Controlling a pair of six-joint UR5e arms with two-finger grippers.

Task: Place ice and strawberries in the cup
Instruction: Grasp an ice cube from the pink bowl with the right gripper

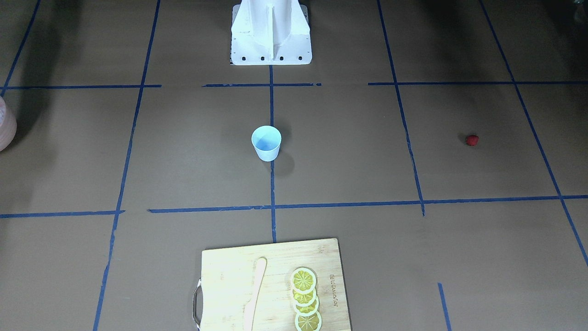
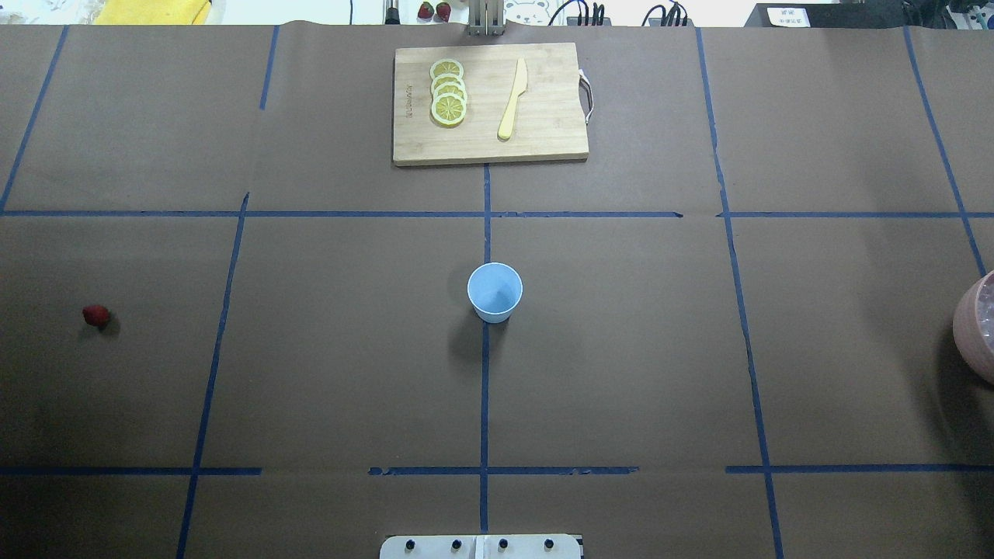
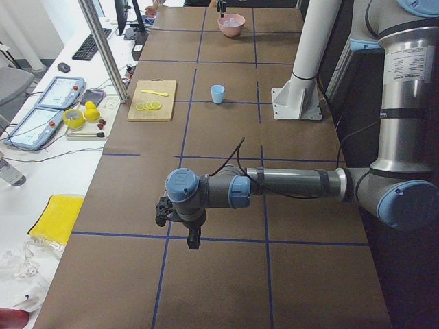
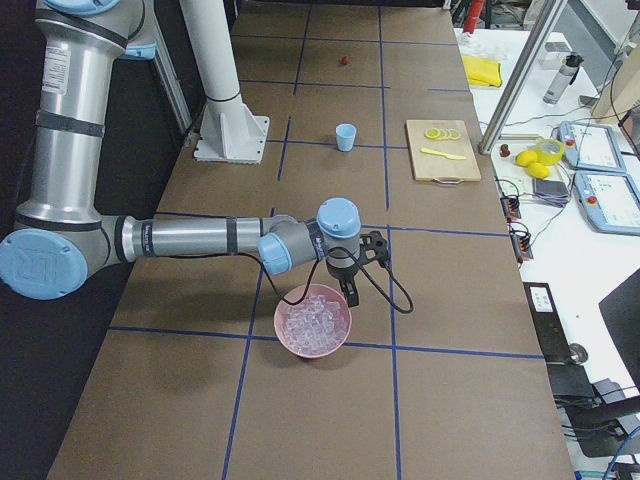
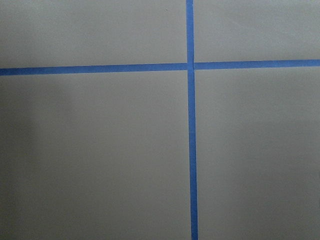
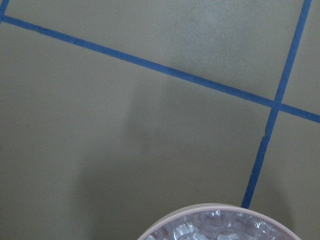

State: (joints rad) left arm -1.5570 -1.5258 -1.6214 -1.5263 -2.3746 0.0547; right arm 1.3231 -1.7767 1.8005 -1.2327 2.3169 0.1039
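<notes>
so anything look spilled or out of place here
Nothing stands out. The cup stands upright and looks empty, the strawberry lies alone on the table, and the ice sits inside the bowl.

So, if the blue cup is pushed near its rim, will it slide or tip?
The cup looks empty and thin-walled, so probably light. Its base is narrower than its rim, so a high push would likely tip it.
</notes>
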